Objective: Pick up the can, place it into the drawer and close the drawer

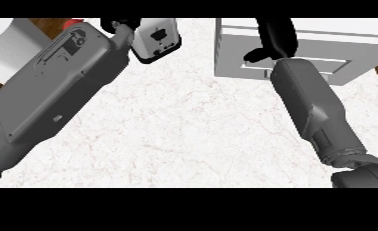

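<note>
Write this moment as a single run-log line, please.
right hand: on drawer unit | left hand: raised, top left, by toaster | can: not visible

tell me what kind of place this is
Probably a kitchen: a white marbled counter, a white toaster at its back, and a white drawer unit that the right hand reaches over.

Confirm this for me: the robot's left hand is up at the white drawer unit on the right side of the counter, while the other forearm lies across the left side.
Not quite: the head view shows the robot's right hand at the white drawer unit on the right side of the counter. The other forearm, the left one, does lie across the left side.
</note>
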